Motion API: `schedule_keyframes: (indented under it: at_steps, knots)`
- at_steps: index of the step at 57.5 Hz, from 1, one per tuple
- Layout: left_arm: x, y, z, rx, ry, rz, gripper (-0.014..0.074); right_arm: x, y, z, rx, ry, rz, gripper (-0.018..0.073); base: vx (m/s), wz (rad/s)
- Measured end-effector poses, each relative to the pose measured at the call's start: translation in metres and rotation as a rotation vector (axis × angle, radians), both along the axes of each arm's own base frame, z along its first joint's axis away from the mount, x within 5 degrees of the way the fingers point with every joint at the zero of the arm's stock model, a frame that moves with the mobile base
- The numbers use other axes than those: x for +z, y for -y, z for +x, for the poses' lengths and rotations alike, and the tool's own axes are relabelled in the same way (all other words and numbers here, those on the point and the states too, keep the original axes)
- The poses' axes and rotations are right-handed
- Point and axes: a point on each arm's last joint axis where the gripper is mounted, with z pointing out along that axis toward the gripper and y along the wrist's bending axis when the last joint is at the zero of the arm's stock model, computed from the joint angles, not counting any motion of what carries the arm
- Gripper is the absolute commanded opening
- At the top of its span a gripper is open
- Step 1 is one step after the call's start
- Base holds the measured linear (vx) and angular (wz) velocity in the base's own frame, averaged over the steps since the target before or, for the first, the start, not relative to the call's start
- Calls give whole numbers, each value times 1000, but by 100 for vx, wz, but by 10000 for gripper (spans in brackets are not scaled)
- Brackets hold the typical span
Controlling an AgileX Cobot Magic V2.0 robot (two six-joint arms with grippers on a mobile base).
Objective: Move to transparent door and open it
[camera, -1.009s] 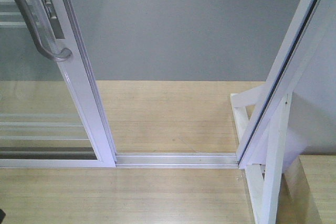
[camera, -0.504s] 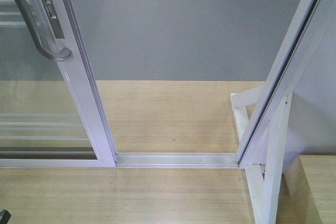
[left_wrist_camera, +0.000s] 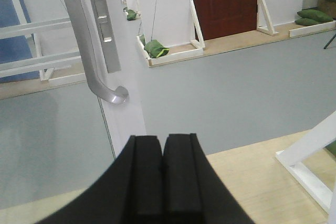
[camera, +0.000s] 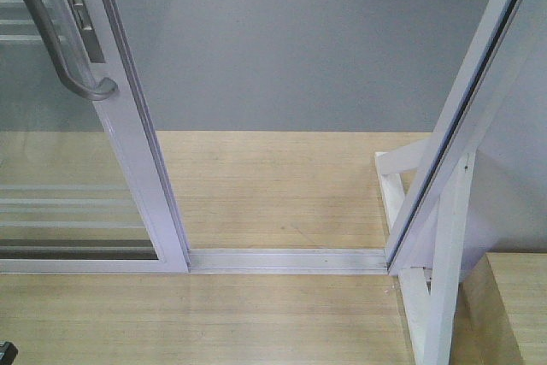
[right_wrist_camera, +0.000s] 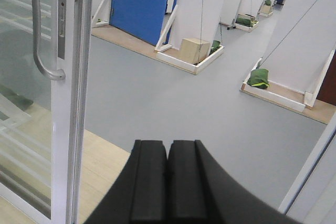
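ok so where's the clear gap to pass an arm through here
The open doorway: between the transparent door stile on the left and the white frame on the right, above the floor track. Tighter right, where a white brace juts out.

indoor mock-up test hall: beyond the transparent door, freestanding white wall panels on braced bases, weighted by green sandbags, grey floor.
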Motion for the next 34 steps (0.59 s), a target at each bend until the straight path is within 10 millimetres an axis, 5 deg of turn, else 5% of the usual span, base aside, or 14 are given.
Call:
schedule_keyframes:
  at_steps: [16,34]
  knots:
    - [0,0,0,0,0,0,-6,-9,-1,4,-2,5,-4,0,0,0]
    - [0,0,0,0,0,0,-6,-128,-8,17,1,-114,-74,0,0,0]
